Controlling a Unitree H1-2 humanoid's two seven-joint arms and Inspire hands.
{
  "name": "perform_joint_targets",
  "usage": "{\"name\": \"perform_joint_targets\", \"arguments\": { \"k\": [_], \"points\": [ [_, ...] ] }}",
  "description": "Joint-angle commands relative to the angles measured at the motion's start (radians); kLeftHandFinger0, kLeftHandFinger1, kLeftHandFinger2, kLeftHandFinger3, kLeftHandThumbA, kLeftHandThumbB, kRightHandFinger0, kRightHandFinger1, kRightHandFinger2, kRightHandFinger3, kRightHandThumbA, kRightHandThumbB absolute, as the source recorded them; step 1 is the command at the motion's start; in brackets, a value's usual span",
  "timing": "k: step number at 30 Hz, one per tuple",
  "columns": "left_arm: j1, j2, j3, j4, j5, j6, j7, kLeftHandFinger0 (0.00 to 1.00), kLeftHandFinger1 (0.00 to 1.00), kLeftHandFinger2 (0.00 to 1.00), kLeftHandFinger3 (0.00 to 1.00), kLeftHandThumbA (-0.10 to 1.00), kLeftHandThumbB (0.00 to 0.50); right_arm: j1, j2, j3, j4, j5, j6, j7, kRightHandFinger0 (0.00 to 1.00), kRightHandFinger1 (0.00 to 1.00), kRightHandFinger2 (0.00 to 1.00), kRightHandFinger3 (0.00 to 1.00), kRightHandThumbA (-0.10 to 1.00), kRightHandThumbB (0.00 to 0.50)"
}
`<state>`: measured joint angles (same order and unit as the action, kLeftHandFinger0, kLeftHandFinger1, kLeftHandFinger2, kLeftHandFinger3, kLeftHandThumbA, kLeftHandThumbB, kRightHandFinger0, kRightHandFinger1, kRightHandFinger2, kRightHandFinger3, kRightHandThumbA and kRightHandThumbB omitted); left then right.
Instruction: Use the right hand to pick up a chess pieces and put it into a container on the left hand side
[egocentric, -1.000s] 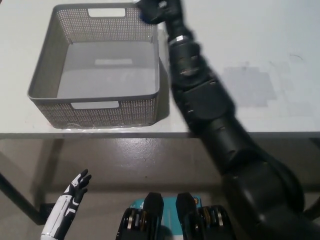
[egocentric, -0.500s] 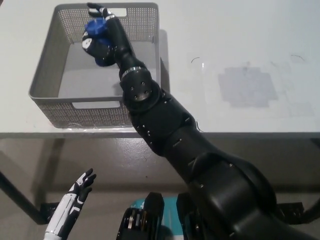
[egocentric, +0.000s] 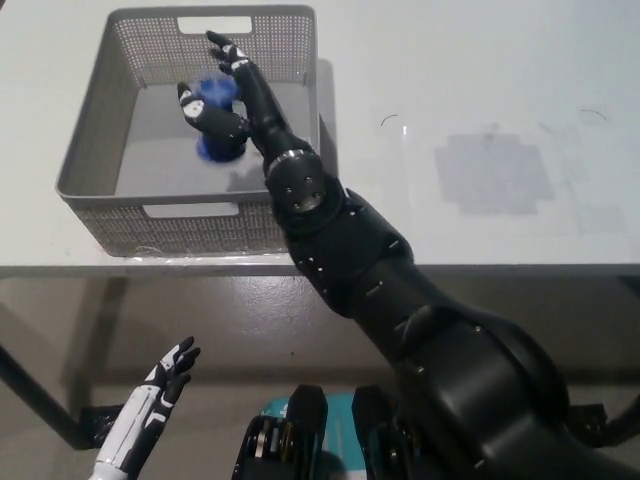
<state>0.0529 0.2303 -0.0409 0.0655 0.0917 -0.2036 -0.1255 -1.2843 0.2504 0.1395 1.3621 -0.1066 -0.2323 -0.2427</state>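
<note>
**Head view: blue chess piece inside the mesh basket, black hand spread above it**

Head view, far lower left: the white left hand (egocentric: 150, 400) rests below the table edge, over the floor, its fingers apart and nothing in it.

Upper left on the white table (egocentric: 480, 80) sits the container, a grey mesh basket (egocentric: 85, 160). It is square with rounded corners, its walls are finely perforated, and solid slot handles are cut into the near and far sides. The floor of the basket is smooth, pale grey and otherwise bare.

Inside it, right of centre and toward the far wall, is the blue chess piece (egocentric: 218, 140). It is glossy deep blue with a rounded base and is blurred as it falls toward the basket floor; the upper part is partly hidden behind the hand, so its exact form cannot be told.

Over the piece is the black right hand (egocentric: 230, 95), fingers splayed wide, one reaching toward the far handle and another to the left of the piece. It grips nothing; whether any finger touches the piece cannot be told.

From the hand the black right arm (egocentric: 340, 240) runs down and right across the basket's near right corner and the table's front edge, made of matte, segmented shells with a round joint cap at the wrist.

To the right, the tabletop shows a faint grey rectangular patch (egocentric: 492, 172).
</note>
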Motion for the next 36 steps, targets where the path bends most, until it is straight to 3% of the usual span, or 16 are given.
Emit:
{"name": "perform_joint_targets", "arguments": {
  "k": [1, 6, 14, 19, 21, 25, 28, 33, 36],
  "points": [
    [-0.012, 0.02, 0.001, -0.013, -0.014, -0.017, -0.02, 1.0, 1.0, 1.0, 1.0, 1.0, 0.361, -0.04, -0.02, 0.041, -0.009, -0.046, 0.019, 0.063, 1.0, 1.0, 1.0, 1.0, 0.78, 0.441],
    [-0.021, 0.021, 0.0, -0.015, 0.001, -0.011, -0.017, 1.0, 1.0, 1.0, 1.0, 1.0, 0.372, -0.042, -0.036, 0.058, -0.016, -0.051, 0.019, 0.073, 1.0, 1.0, 1.0, 1.0, 0.9, 0.478],
    [-0.026, 0.024, -0.006, -0.012, -0.01, -0.003, -0.031, 1.0, 1.0, 1.0, 1.0, 1.0, 0.382, -0.042, -0.055, 0.064, -0.031, -0.059, 0.011, 0.067, 1.0, 1.0, 1.0, 1.0, 0.91, 0.452],
    [-0.034, 0.029, -0.007, -0.011, 0.001, -0.006, -0.031, 1.0, 1.0, 1.0, 1.0, 1.0, 0.388, -0.039, -0.098, 0.042, -0.118, -0.042, -0.02, 0.087, 1.0, 1.0, 1.0, 1.0, 0.93, 0.492],
    [-0.039, 0.03, -0.007, -0.012, 0.01, 0.003, -0.03, 1.0, 1.0, 1.0, 1.0, 1.0, 0.396, -0.022, -0.128, 0.034, -0.215, -0.037, -0.012, 0.098, 1.0, 1.0, 1.0, 1.0, 0.93, 0.492],
    [-0.042, 0.037, -0.005, -0.013, 0.011, 0.006, -0.033, 1.0, 1.0, 1.0, 1.0, 1.0, 0.404, 0.085, -0.189, -0.003, -0.595, 0.002, 0.082, 0.151, 1.0, 1.0, 1.0, 1.0, 0.89, 0.427],
    [-0.047, 0.041, -0.005, -0.008, 0.015, -0.004, -0.033, 1.0, 1.0, 1.0, 1.0, 1.0, 0.4, 0.204, -0.254, -0.013, -0.956, -0.001, 0.174, 0.181, 1.0, 1.0, 1.0, 1.0, 0.96, 0.422],
    [-0.042, 0.029, 0.004, -0.01, -0.004, -0.001, -0.028, 1.0, 1.0, 1.0, 1.0, 1.0, 0.39, 0.395, -0.324, -0.045, -1.359, 0.033, 0.267, 0.214, 1.0, 1.0, 1.0, 1.0, 0.95, 0.41],
    [-0.035, 0.028, 0.008, -0.005, -0.006, -0.01, -0.023, 1.0, 1.0, 1.0, 1.0, 1.0, 0.42, 0.524, -0.368, -0.065, -1.558, 0.084, 0.291, 0.233, 1.0, 1.0, 1.0, 1.0, 0.95, 0.38]
  ]
}}
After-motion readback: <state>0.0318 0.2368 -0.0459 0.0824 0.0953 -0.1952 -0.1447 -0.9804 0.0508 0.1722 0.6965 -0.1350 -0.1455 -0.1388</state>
